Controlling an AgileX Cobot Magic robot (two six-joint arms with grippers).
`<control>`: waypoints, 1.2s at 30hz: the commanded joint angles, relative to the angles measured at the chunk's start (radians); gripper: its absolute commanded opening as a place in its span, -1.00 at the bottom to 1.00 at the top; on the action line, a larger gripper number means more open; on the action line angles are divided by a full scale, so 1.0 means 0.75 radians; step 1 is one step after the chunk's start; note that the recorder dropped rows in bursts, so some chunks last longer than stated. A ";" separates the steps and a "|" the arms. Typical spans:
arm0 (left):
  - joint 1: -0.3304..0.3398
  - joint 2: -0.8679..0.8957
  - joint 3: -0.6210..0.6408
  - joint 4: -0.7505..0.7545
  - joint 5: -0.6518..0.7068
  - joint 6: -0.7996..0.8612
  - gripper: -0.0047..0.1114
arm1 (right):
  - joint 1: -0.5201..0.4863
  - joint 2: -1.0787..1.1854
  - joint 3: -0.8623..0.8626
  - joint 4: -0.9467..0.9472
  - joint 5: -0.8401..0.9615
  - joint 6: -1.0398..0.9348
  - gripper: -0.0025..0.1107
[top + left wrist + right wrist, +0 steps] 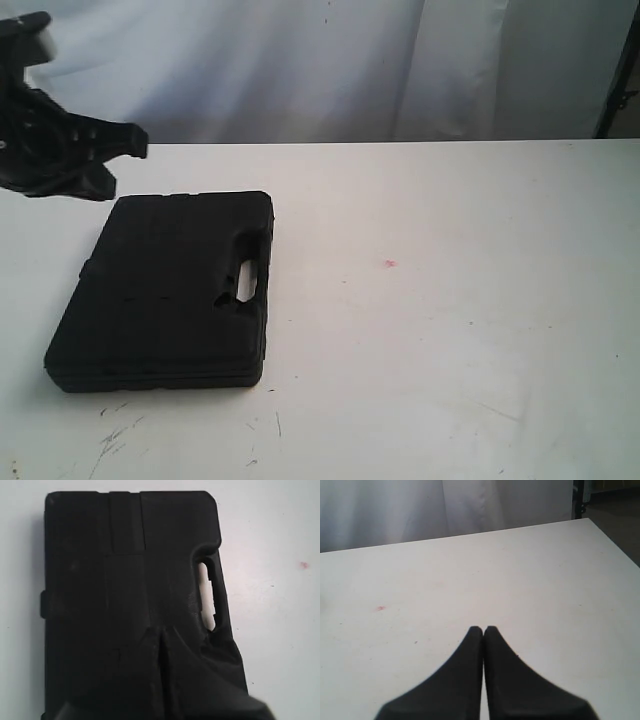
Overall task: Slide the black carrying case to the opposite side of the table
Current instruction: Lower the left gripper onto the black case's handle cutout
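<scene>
The black carrying case (165,285) lies flat on the left part of the white table (450,300), its handle slot (247,277) facing the middle. My left arm (60,150) hangs over the case. In the left wrist view the case (125,555) fills most of the picture, and my left gripper (160,632) is shut over it with nothing between its fingers. The gripper does not touch the case. My right gripper (483,629) is shut and empty above bare table (530,580), and is out of the exterior view.
A tiny red spot (390,264) marks the tabletop right of the case. Dark scuff marks (115,435) lie near the front left edge. A pale curtain (300,60) hangs behind the table, and a dark stand (620,80) rises at the back right.
</scene>
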 commanded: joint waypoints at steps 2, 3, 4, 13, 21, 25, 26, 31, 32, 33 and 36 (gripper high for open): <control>-0.112 0.164 -0.104 0.036 -0.005 -0.055 -0.92 | -0.010 -0.008 0.005 0.002 -0.007 -0.002 -0.96; -0.135 0.192 -0.125 0.048 -0.008 -0.053 -0.92 | -0.010 -0.008 0.005 0.002 -0.007 -0.002 -0.96; -0.159 0.212 -0.148 0.068 -0.011 -0.053 -0.92 | -0.010 -0.008 0.005 0.002 -0.007 -0.002 -0.96; -0.318 0.432 -0.359 0.137 0.028 -0.163 -0.92 | -0.010 -0.008 0.005 0.002 -0.007 -0.002 -0.96; -0.335 0.650 -0.522 0.142 0.171 -0.239 -0.85 | -0.010 -0.008 0.005 0.002 -0.007 -0.002 -0.96; -0.335 0.732 -0.593 0.142 0.174 -0.255 -0.62 | -0.010 -0.008 0.005 0.002 -0.007 -0.002 -0.96; -0.335 0.752 -0.614 0.142 0.174 -0.255 -0.55 | -0.010 -0.008 0.005 0.002 -0.007 -0.002 -0.96; -0.335 0.846 -0.719 0.142 0.186 -0.272 -0.26 | -0.010 -0.008 0.005 0.002 -0.007 -0.002 -0.96; -0.335 0.864 -0.739 0.140 0.186 -0.292 -0.25 | -0.010 -0.008 0.005 0.002 -0.007 -0.002 -0.96; -0.335 0.883 -0.754 0.140 0.186 -0.301 -0.25 | -0.010 -0.008 0.005 0.002 -0.007 -0.002 -0.96; -0.335 0.933 -0.812 0.140 0.219 -0.344 -0.27 | -0.010 -0.008 0.005 0.002 -0.007 -0.002 -0.96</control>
